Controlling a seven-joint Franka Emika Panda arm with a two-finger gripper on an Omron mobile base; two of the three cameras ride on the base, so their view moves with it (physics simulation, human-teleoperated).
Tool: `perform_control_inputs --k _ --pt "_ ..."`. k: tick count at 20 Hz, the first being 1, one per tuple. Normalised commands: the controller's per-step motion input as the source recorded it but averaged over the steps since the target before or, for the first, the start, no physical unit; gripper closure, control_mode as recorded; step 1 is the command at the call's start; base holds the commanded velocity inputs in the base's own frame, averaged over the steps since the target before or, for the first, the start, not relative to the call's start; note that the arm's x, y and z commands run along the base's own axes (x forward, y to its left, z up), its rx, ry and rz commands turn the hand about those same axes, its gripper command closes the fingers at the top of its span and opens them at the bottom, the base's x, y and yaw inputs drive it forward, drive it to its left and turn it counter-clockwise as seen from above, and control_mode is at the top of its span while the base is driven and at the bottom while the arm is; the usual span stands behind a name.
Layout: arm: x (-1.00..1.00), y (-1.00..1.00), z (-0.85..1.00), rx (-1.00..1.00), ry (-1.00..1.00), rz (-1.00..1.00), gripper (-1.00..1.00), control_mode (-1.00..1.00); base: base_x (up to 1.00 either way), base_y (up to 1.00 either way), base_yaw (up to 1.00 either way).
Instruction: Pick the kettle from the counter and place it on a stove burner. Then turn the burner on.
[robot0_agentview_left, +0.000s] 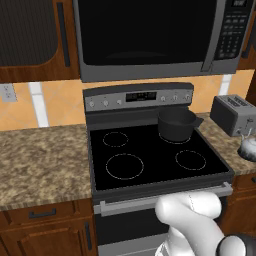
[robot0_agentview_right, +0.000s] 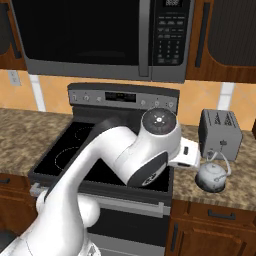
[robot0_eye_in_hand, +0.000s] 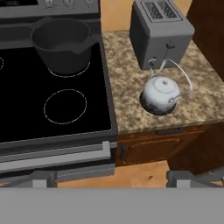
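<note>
One round shiny kettle (robot0_eye_in_hand: 161, 93) sits on speckled granite counter (robot0_eye_in_hand: 127, 83) beside boxy toaster (robot0_eye_in_hand: 161, 33).

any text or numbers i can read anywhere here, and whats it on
Nothing can be read.
Microwave keypad: rows of button labels, too small and blurred to make out.
Microwave display: faint marks, not readable.
Stove display: pale marks on a dark strip, blurred past reading.
Stove knobs: no markings that can be made out.
Toaster, kettle, pot: no text or brand visible.
</note>
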Motion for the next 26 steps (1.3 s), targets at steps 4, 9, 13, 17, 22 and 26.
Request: perform_control_inputs --k 4,9,13,17,22,26 --pt "0.41 -1.00 -0.30 0.00 0.10 -0.07 -1.00 -1.00 0.00 0.00 0.00" --pt "0.68 -1.00 -0.37 0.00 0.14 -0.04 -1.00 -1.00 0.00 0.00 0.00" --pt "0.78 -0.99 -0.47 0.04 0.12 0.00 -1.00 -1.00 0.00 0.00 0.00" --pt "0.45 -0.44 -0.43 0.10 0.10 0.00 -1.00 -1.00 0.00 0.00 0.00" --pt "0.54 -0.03 -0.37 0.13 0.11 0.00 -1.00 -1.00 0.00 0.00 0.00" --pt "0.49 0.00 -0.28 0.14 0.03 0.02 -1.00 -1.00 0.00 0.00 0.00"
